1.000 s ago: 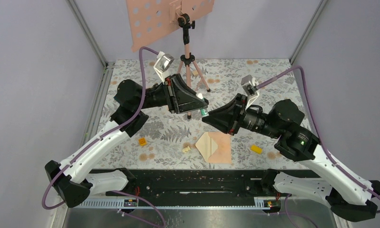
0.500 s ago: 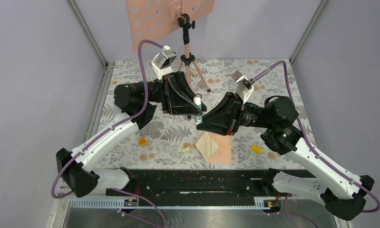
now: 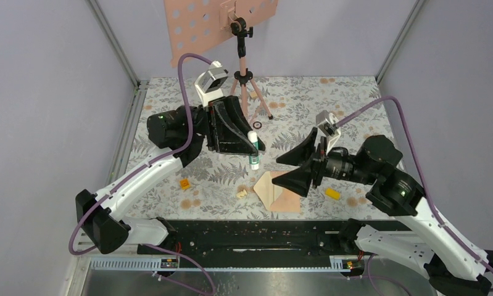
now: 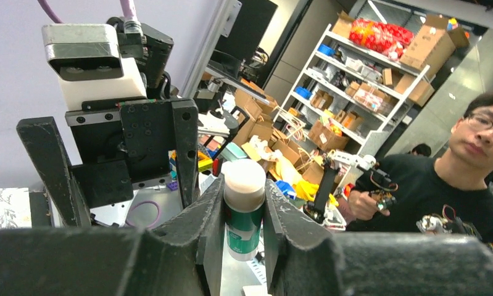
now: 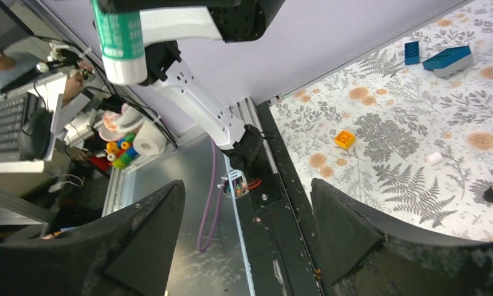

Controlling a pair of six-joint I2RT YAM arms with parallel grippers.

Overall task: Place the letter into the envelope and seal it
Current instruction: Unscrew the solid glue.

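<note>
Peach and squarish, the envelope (image 3: 285, 202) is lying flat on the fern-printed desk (image 3: 355, 105), close to the near edge and between the two arms. Its slightly longer sides are running from near to far, tilted a little. A tan triangular flap (image 3: 265, 186) is lying open with its tip pointing toward the left arm's side. The right pincer (image 3: 279, 171) is standing with its jaws spread wide and nothing between them. In the top view its lower finger is overlapping the envelope's far right corner, but it is well above the paper, not touching it. In the right wrist view the two dark fingers (image 5: 151, 240) are standing well apart, framing the desk's edge. The left pincer (image 3: 252, 145) is clamping a glue stick (image 3: 254, 161), farther back than the envelope and raised off the desk. The stick's long axis is running roughly near to far in the top view, with a white end showing toward the back and its green label toward the envelope. The left wrist view is showing the jaws pressing on both sides of the stick. A yellow brick (image 3: 333, 193) is lying right of the envelope, a small white piece (image 3: 241, 193) just left of the flap, and an orange brick (image 3: 184, 183) farther left. At the back a tripod (image 3: 244, 83) is holding a perforated pink plate (image 3: 200, 24).
</note>
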